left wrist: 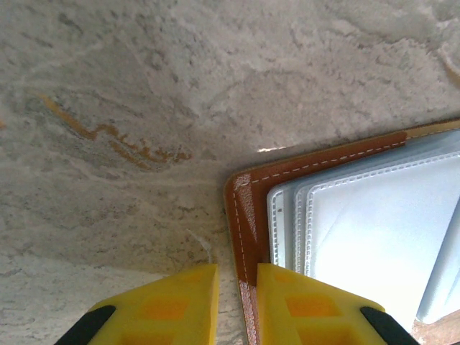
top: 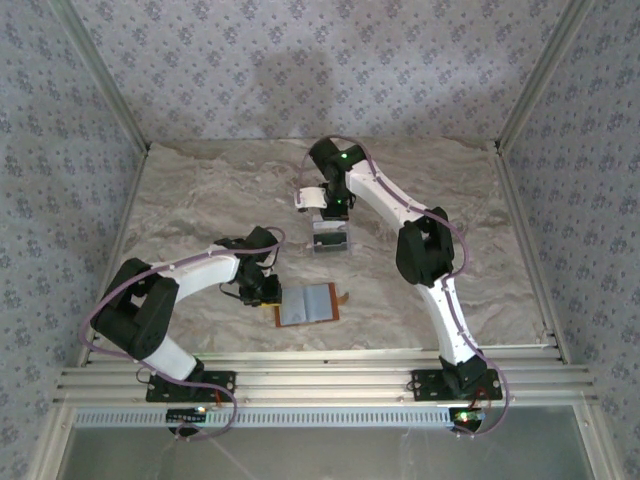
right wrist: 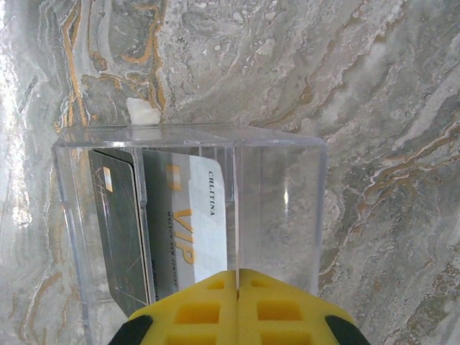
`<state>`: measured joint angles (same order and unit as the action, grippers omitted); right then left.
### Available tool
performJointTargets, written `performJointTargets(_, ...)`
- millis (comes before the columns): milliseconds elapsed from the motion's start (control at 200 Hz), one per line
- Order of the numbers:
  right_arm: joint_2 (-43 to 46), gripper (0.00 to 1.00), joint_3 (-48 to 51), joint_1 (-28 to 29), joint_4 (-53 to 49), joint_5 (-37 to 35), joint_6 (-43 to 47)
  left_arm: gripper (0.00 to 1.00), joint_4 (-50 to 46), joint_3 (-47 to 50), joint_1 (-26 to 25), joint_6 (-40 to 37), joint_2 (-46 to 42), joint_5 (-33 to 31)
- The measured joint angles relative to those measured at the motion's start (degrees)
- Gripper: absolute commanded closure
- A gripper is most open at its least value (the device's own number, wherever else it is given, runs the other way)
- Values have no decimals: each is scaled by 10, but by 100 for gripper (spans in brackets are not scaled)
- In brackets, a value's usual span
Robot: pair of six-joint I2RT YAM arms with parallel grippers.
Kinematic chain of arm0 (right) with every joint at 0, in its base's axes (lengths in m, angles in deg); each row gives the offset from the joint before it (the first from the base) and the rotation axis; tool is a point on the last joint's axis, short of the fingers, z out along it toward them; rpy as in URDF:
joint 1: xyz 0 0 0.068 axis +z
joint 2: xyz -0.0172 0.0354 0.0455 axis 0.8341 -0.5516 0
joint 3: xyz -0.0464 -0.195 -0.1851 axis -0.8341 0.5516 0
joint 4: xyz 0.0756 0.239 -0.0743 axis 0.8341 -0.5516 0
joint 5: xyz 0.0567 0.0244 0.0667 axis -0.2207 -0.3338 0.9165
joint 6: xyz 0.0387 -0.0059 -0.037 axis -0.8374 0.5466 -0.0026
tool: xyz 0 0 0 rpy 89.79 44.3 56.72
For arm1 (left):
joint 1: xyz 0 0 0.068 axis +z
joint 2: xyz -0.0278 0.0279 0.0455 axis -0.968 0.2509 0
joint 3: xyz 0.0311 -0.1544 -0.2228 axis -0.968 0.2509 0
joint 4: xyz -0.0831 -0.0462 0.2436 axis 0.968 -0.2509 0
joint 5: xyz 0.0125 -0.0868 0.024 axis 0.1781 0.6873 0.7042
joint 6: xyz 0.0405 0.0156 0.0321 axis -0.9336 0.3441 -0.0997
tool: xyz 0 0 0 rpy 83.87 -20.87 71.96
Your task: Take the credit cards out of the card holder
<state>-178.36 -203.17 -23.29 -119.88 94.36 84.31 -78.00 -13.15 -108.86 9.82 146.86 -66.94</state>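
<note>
1. Orange-brown leather with a grey-blue lining: the card holder (top: 307, 303) lies open on the marble table (top: 190, 190), toward its near edge.
2. We see the left gripper (left wrist: 237, 279) with its fingers narrowly apart, astride the holder's left edge (whether they pinch it, we cannot tell).
3. The right gripper (right wrist: 237, 279) has its fingers pressed together over the clear rack (right wrist: 280, 208), farther back.
4. Several credit cards (right wrist: 190, 223) stand in that rack.
</note>
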Motion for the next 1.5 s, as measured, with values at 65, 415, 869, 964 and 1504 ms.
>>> performJointTargets(65, 0, 82, 0, -1, -2, 0, -1, 78, 0, 0, 0, 0, 0, 0)
performJointTargets(415, 0, 61, 0, -4, 39, -43, -9, 79, 0, 0, 0, 0, 0, 0)
performJointTargets(869, 2, 60, 20, -7, 120, -100, -5, 78, -1, 0, 0, 2, -1, -3)
performJointTargets(964, 13, 59, 46, -7, 137, -106, -9, 78, -1, 0, 0, 2, -1, -4)
performJointTargets(1504, 66, 59, 160, -2, 241, -119, -22, 78, -1, 0, -1, 2, -1, -5)
